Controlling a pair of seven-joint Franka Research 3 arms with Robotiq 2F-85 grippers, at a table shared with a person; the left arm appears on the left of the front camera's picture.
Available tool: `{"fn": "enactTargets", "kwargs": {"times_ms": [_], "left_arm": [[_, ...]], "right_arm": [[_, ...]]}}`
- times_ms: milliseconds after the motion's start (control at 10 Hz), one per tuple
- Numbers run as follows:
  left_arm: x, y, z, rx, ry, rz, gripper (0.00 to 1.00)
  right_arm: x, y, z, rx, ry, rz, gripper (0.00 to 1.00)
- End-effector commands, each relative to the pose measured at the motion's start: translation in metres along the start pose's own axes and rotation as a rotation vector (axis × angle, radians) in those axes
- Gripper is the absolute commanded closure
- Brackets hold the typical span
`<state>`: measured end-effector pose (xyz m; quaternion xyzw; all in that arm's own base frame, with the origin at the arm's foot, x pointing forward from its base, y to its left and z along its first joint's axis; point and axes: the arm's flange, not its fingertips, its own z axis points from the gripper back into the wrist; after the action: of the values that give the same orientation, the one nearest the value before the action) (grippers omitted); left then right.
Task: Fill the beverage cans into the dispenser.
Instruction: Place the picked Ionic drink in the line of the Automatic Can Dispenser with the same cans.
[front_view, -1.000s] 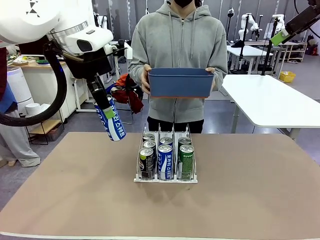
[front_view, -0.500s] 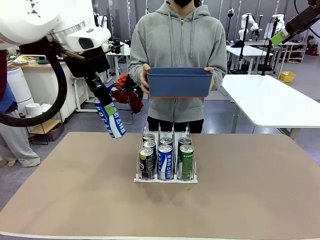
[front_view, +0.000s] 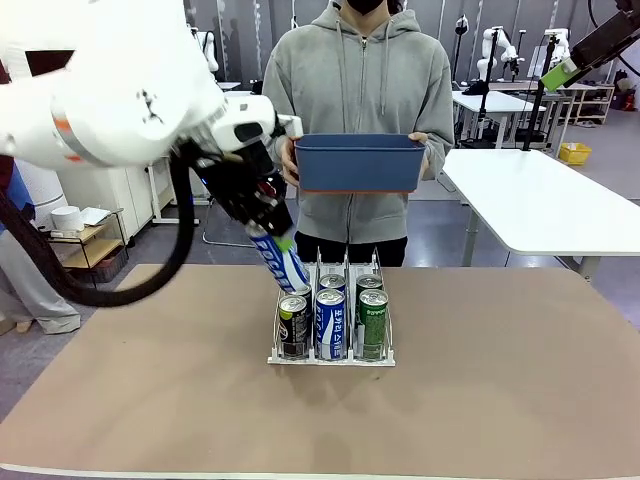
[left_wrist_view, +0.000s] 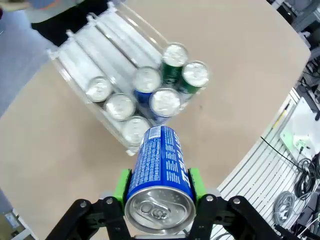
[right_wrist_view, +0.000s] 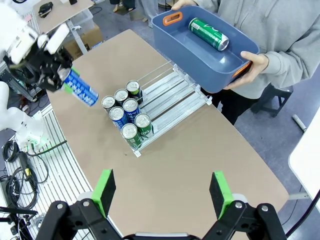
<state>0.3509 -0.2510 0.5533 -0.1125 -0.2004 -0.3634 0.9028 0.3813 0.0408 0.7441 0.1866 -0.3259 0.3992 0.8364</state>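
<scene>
Blue-and-white can (front_view: 283, 265) clamped in left fingers (front_view: 287, 243), tilted over dispenser (front_view: 372, 361), right fingers (right_wrist_view: 106, 189) spread wide, holding nothing

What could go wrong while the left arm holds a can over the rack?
1. The blue can in the left gripper is tilted, with its low end close to the black cans in the rack. It may knock them.
2. It might catch on a thin wire divider and slip in the grip.
</scene>
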Motion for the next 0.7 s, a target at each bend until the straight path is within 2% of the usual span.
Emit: {"fn": "enactTargets", "kwargs": {"times_ms": [0,300,600], "left_arm": [[-0.012,-0.016,-0.011,-0.051,-0.026,-0.059,0.43],[-0.010,-0.045,-0.043,-0.053,-0.035,-0.185,0.43],[-0.005,-0.046,-0.082,-0.090,-0.001,-0.241,0.43]], "right_arm": [[0.000,0.001,-0.002,0.001,0.003,0.000,0.00],[0.000,0.001,-0.002,0.001,0.003,0.000,0.00],[0.000,0.001,-0.002,0.001,0.003,0.000,0.00]]}}
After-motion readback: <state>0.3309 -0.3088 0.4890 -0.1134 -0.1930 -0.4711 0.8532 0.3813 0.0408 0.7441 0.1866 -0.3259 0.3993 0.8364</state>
